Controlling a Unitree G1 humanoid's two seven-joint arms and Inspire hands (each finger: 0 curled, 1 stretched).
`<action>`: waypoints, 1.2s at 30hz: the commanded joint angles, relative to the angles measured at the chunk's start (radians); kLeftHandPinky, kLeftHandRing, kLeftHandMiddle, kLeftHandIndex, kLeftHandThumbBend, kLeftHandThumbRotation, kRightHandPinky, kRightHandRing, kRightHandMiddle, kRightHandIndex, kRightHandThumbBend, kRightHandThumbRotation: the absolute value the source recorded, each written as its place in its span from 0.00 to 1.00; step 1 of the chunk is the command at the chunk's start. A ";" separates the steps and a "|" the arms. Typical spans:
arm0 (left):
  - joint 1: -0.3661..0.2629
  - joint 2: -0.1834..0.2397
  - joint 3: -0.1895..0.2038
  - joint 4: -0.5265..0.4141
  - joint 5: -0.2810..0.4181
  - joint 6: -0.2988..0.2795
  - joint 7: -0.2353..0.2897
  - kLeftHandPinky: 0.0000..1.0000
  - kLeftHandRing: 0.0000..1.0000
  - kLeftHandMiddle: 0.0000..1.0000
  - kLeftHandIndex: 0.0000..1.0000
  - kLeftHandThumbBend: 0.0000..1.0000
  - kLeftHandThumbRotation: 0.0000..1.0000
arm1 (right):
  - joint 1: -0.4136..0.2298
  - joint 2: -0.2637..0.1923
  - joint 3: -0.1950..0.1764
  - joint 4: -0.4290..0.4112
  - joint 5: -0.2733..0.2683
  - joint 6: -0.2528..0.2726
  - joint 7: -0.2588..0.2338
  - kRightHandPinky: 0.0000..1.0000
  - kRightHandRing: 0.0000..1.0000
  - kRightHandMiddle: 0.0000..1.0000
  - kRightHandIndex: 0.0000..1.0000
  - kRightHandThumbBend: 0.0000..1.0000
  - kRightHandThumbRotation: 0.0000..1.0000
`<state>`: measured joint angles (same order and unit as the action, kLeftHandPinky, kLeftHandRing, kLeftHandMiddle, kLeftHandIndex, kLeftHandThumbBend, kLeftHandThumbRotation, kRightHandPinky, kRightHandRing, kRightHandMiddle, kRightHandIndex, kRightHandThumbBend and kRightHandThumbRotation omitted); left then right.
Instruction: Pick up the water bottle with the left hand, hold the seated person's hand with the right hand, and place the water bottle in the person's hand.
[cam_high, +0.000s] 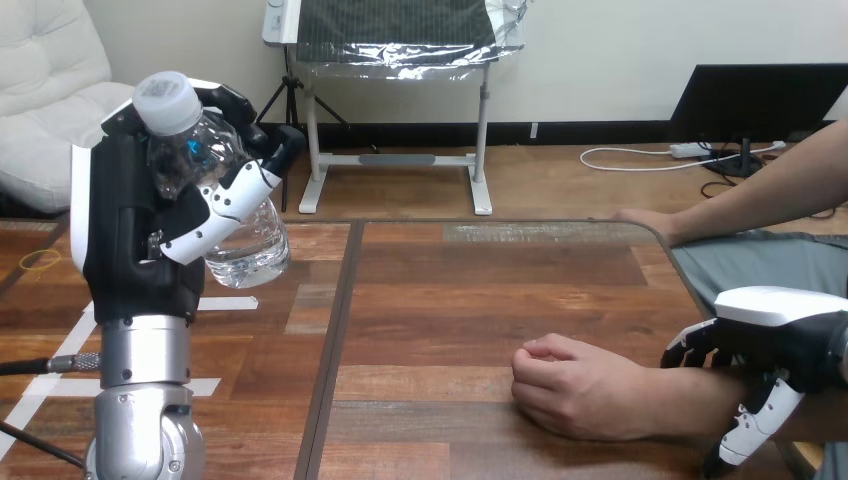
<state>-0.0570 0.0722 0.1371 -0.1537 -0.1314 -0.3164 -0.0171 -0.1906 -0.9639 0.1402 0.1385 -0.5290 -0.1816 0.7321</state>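
Note:
My left hand (140, 240) is raised at the left, shut on a clear water bottle (215, 190) with a white cap. The bottle tilts with its cap up and to the left, well above the table. The person's hand (570, 385) rests on the table at the lower middle as a loose fist, knuckles to the left. My right hand (775, 345) sits over the person's wrist (690, 400) at the lower right. Its fingers (688, 348) curl over the far side and its thumb (752, 425) comes down the near side.
The person's other hand (640, 218) lies on the far right edge of the wooden table (470, 290). A dark seam (335, 340) runs front to back through the table. White tape strips (230, 302) lie on the left part.

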 joint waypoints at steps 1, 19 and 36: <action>-0.066 0.000 0.004 -0.046 -0.016 -0.022 -0.005 0.23 0.30 0.36 0.41 0.63 0.00 | 0.054 0.025 0.054 0.031 -0.014 -0.025 -0.017 0.64 0.75 0.79 0.81 0.99 0.38; -0.074 0.000 0.008 -0.039 -0.045 -0.023 -0.016 0.23 0.30 0.36 0.41 0.64 0.00 | 0.077 0.055 0.077 0.062 -0.088 -0.055 -0.163 0.54 0.68 0.73 0.73 0.91 0.40; -0.067 0.001 0.010 -0.043 -0.049 -0.027 -0.015 0.23 0.30 0.37 0.41 0.64 0.00 | 0.047 0.095 0.132 0.139 -0.171 -0.038 -0.256 0.42 0.56 0.62 0.61 0.86 0.31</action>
<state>-0.0571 0.0721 0.1406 -0.1536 -0.1797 -0.3169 -0.0305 -0.1763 -0.9330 0.2022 0.2050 -0.6796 -0.2309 0.4773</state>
